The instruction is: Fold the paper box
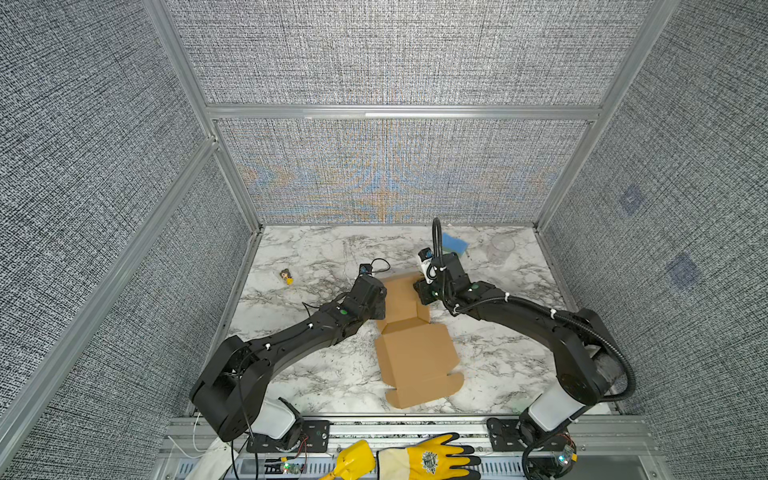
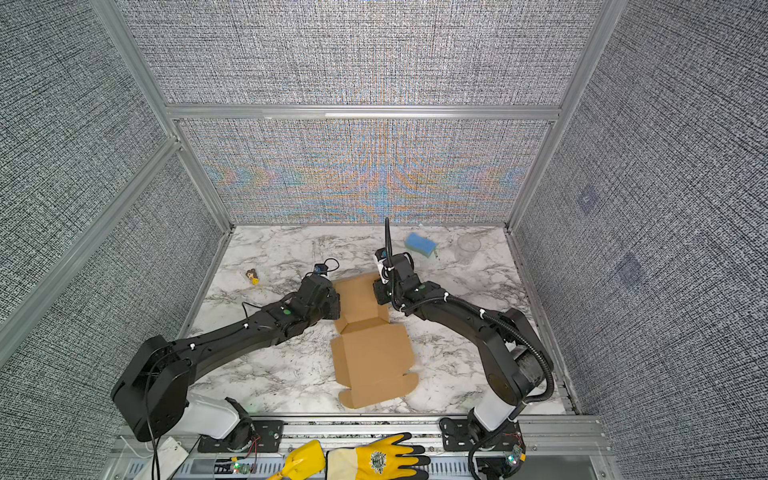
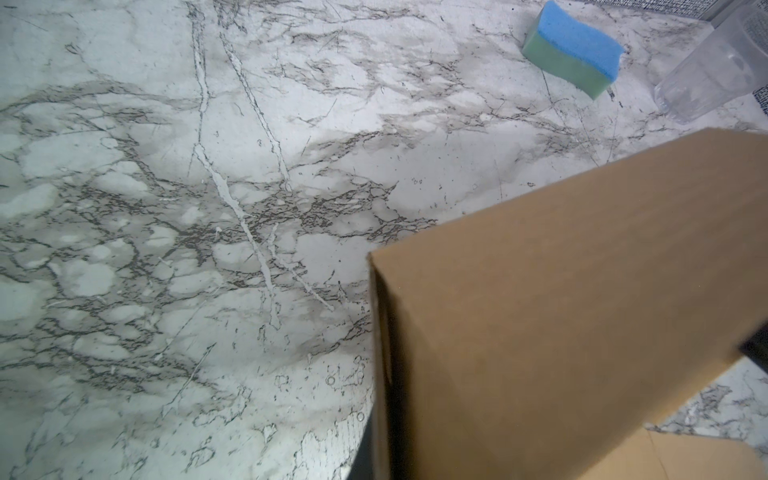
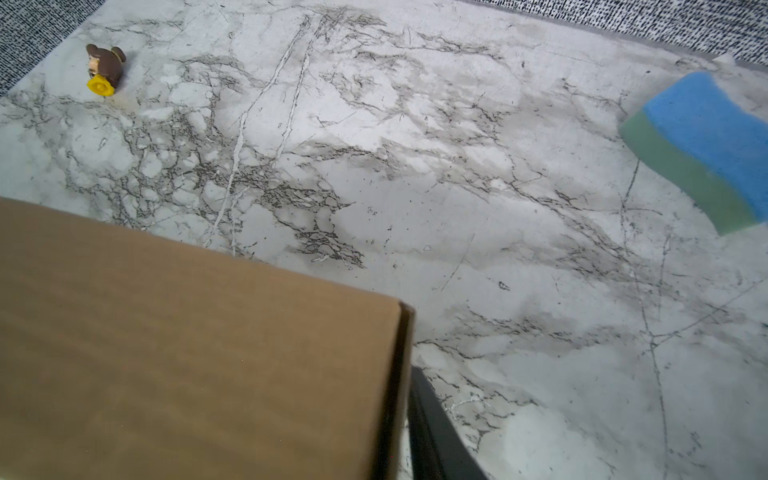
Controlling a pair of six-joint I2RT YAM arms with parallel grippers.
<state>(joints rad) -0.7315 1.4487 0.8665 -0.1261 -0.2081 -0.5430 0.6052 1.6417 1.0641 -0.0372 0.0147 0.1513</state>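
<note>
Nearest, a yellow rubbery work glove is lying on the metal front rail. Beyond it the paper box of matte brown corrugated cardboard is resting mid-table on the veined marble tabletop. Its near panel is lying flat and its far part is standing up as walls. The left gripper is sitting closed at the left wall, but whether it is pinching cardboard I cannot tell. The right gripper is sitting at the right wall, one dark finger showing — its opening I cannot tell. Farther back a brown-and-yellow toy figure, a wavy blue-and-green sponge and a clear plastic cup are sitting apart.
</note>
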